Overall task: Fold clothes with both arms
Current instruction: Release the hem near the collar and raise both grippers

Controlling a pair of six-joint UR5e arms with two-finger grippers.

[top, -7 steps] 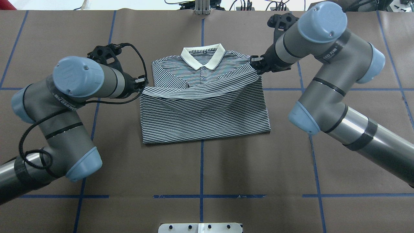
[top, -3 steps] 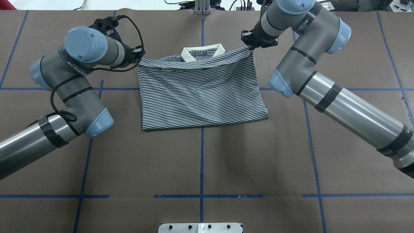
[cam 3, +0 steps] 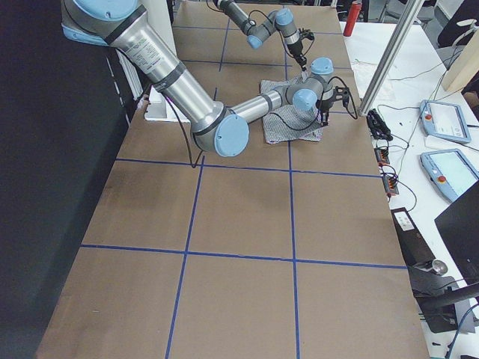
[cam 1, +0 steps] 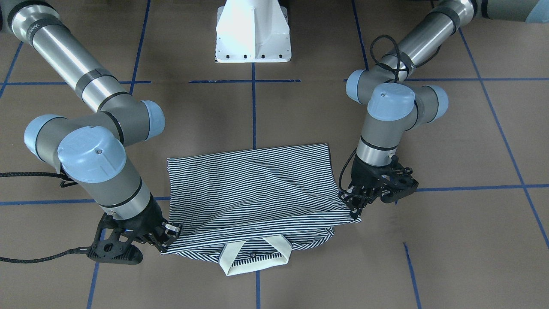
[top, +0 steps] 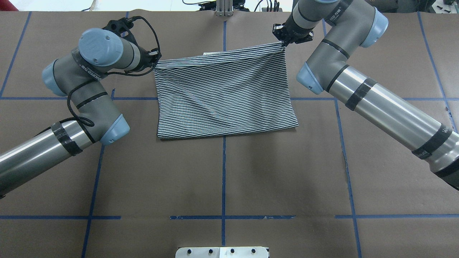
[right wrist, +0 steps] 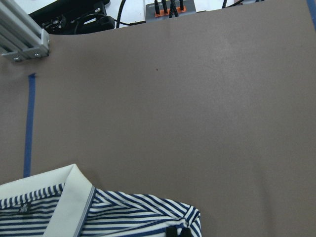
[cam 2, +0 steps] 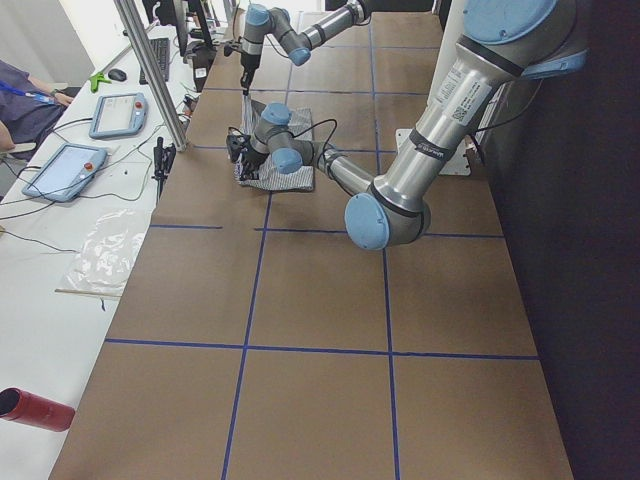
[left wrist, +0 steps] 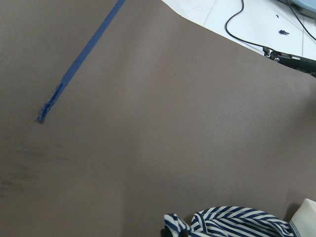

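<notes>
The striped polo shirt (top: 222,95) lies mid-table, its lower half folded up over its upper half. Its cream collar (cam 1: 255,256) pokes out under the raised hem in the front-facing view and is barely seen from overhead. My left gripper (top: 155,60) is shut on the hem's left corner. My right gripper (top: 284,42) is shut on the hem's right corner. Both corners hang slightly above the table, with the hem (cam 1: 257,234) stretched between my right gripper (cam 1: 171,234) and my left gripper (cam 1: 354,210). The wrist views show striped cloth (left wrist: 237,222) and the collar (right wrist: 59,197) at their lower edges.
Brown table cover (top: 222,179) with blue tape lines (top: 223,172). The white pedestal base (cam 1: 253,30) stands on the robot's side. Beyond the far edge are cables and a metal post (top: 224,7). Tablets (cam 2: 65,170) and a person's arm lie on a side bench.
Both grippers have carried the shirt's lower hem away from the robot, over the collar. The fold now covers the collar and buttons in the overhead view.
</notes>
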